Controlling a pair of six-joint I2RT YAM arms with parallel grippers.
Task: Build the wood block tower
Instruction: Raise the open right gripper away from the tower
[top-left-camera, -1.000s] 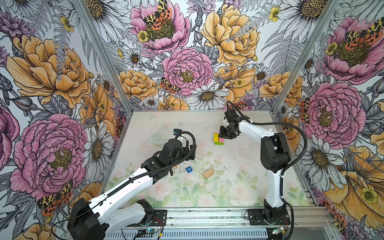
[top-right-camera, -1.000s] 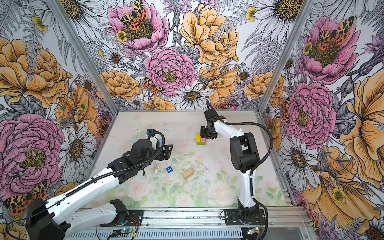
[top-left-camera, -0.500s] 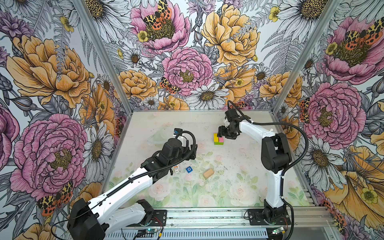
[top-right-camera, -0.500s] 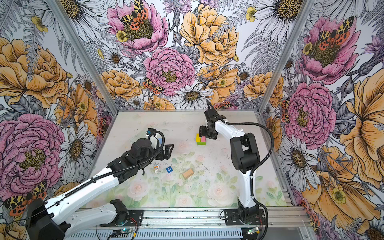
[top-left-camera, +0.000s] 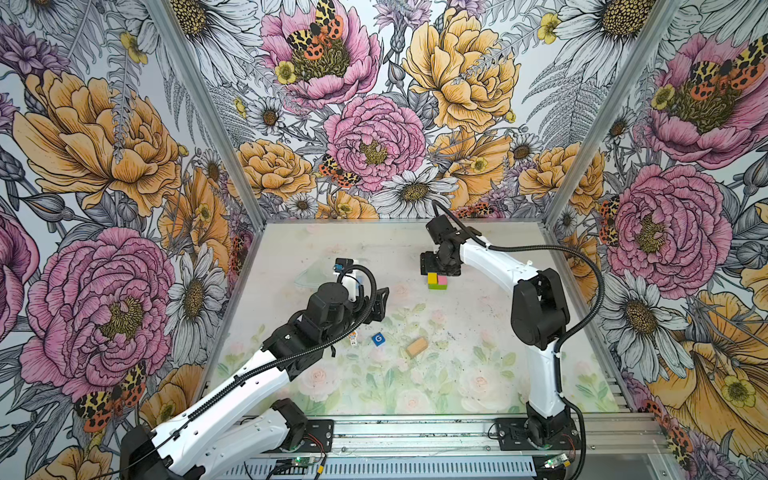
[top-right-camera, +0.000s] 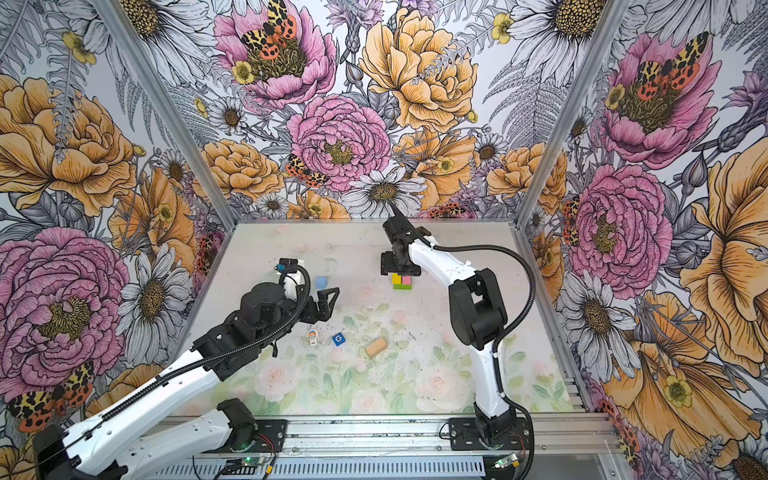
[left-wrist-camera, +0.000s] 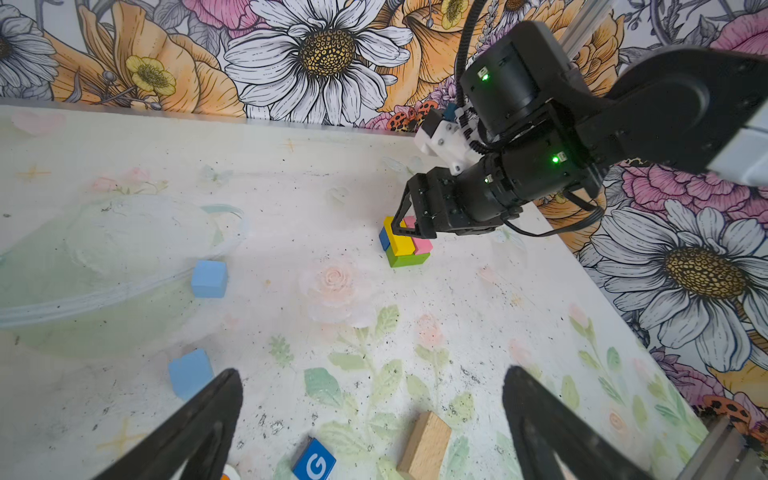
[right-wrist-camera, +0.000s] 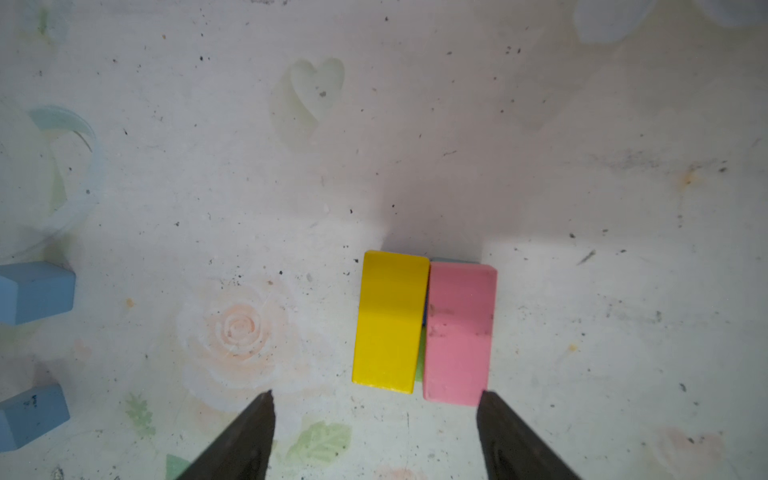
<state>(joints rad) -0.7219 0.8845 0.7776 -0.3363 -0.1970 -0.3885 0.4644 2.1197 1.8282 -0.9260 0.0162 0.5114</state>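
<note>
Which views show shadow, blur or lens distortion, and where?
Right wrist view: a soft shadow on the table beyond the yellow brick and pink brick. Left wrist view: the lens curves the table's edge; the left gripper looks soft. Both top views: sharp, evenly lit.

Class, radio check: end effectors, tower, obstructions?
Left end effector open, empty. Right end effector open over tower. Yellow brick, pink brick atop green brick. Path clear.

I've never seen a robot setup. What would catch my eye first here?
First, the floral walls of giant pink and orange blooms boxing in the table. Then the right gripper, open over a small stack toward the back, with a yellow brick and pink brick side by side on top. Nearer the front lie a blue G cube, a tan brick and a tiny toy figure.
</note>
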